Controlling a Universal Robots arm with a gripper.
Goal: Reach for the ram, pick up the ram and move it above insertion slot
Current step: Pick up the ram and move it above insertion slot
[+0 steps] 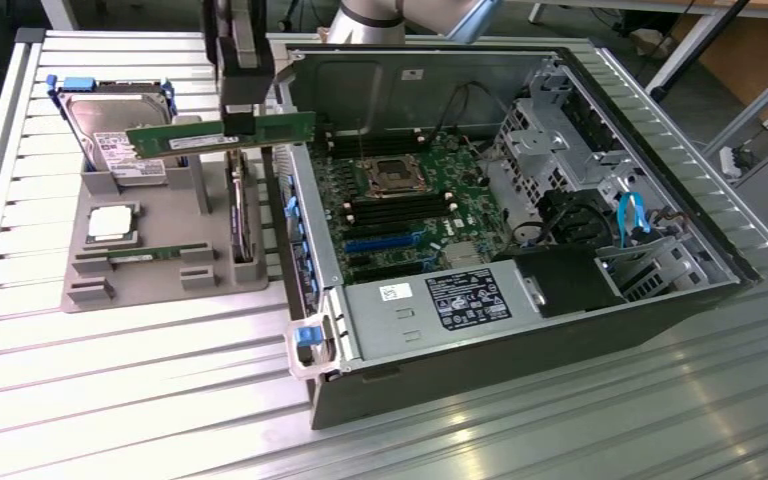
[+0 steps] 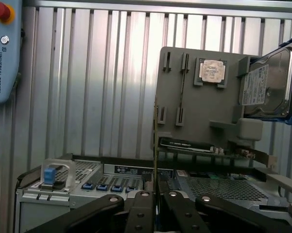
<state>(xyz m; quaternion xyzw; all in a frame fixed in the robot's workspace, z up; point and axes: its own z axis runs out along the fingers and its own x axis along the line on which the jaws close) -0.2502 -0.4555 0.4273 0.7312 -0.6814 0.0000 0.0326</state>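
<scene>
The ram [image 1: 211,137], a long green strip, hangs level in the air with my gripper [image 1: 241,122] shut on its middle. It sits above the grey holder tray [image 1: 157,285], just to the exterior view's left of the open computer case [image 1: 531,300]. The black insertion slots [image 1: 391,212] lie on the motherboard inside the case, further to the exterior view's right and lower. In the wrist view the ram [image 2: 156,141] appears edge-on as a thin upright line rising between my black fingers [image 2: 141,211], with the gripper [image 2: 156,196] closed around it.
On the tray rest a silver hard drive [image 1: 111,140], a square processor chip [image 1: 111,222], another green strip [image 1: 137,254] and an upright dark card [image 1: 240,215]. The case wall and its blue latch [image 1: 308,338] stand close by. A teach pendant [image 2: 2,48] lies on the slatted table.
</scene>
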